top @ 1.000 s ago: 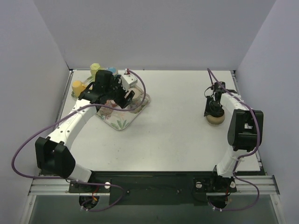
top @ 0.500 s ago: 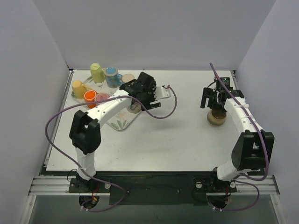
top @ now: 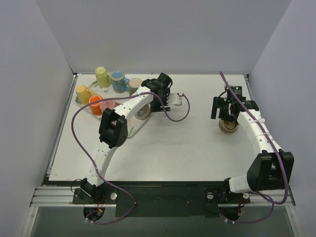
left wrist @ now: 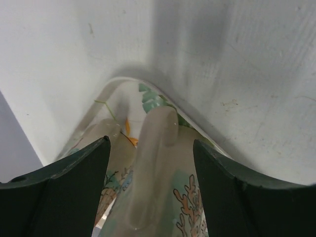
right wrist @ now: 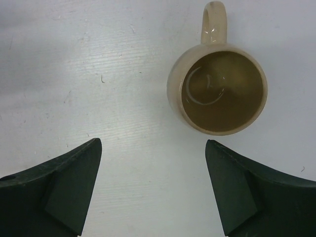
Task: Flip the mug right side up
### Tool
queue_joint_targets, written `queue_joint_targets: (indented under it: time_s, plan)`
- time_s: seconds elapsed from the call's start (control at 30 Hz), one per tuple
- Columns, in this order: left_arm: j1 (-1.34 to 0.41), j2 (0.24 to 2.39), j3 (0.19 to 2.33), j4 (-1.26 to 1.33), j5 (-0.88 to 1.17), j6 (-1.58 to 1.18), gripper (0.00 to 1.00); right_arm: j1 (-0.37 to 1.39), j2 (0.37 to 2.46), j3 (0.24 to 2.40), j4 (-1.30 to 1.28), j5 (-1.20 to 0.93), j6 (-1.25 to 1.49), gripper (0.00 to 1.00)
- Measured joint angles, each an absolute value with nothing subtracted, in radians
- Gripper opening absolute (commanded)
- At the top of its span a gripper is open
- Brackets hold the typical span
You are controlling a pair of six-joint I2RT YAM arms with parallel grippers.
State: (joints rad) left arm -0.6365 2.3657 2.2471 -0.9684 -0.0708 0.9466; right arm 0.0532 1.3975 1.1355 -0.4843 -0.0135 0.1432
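A tan mug [right wrist: 217, 91] stands right side up on the white table, mouth facing up and handle pointing away. In the top view this mug [top: 228, 125] sits at the right. My right gripper [right wrist: 153, 142] hovers open above bare table just beside it, apart from it; in the top view the right gripper [top: 223, 107] is just behind the mug. My left gripper [left wrist: 150, 143] is open over a pale mug with a coral print [left wrist: 163, 197], whose handle [left wrist: 157, 143] lies between the fingers without touching them. That mug rests on a floral tray [left wrist: 123, 89].
Several coloured cups stand at the back left: yellow [top: 100, 75], blue [top: 117, 80], orange [top: 95, 103], pink [top: 107, 105], tan [top: 134, 84]. The floral tray [top: 134, 126] lies under the left arm. Grey walls close in the table's back and sides.
My right gripper has opened, let go of the tan mug and risen a little behind it. The left arm has swung right from the cups to the tray's right end.
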Motion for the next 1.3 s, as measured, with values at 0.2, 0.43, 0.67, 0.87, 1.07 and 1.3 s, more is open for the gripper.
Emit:
queue_joint_targets:
  time_s: [0.2,0.43,0.67,0.87,1.07,1.3]
  plan:
    - [-0.623,2.371,2.231,-1.021,-0.080,0.965,0.50,0.057,1.395,1.135,-0.484,-0.013,0.133,0.80]
    - [-0.605,2.379,2.225,-0.988,-0.119,0.974,0.41,0.067,1.371,1.126,-0.483,-0.015,0.125,0.80]
    - [-0.606,2.377,2.204,-0.989,-0.145,0.984,0.00,0.076,1.342,1.117,-0.484,-0.015,0.125,0.81]
    - [-0.607,2.337,2.144,-0.949,-0.162,0.909,0.00,0.122,1.282,1.103,-0.486,-0.030,0.127,0.82]
    - [-0.568,2.138,1.911,-0.809,-0.119,0.720,0.00,0.252,1.178,1.032,-0.398,-0.116,0.154,0.84]
    - [-0.513,1.980,1.899,-0.788,0.067,0.475,0.00,0.456,1.122,0.859,0.015,-0.252,0.323,0.84]
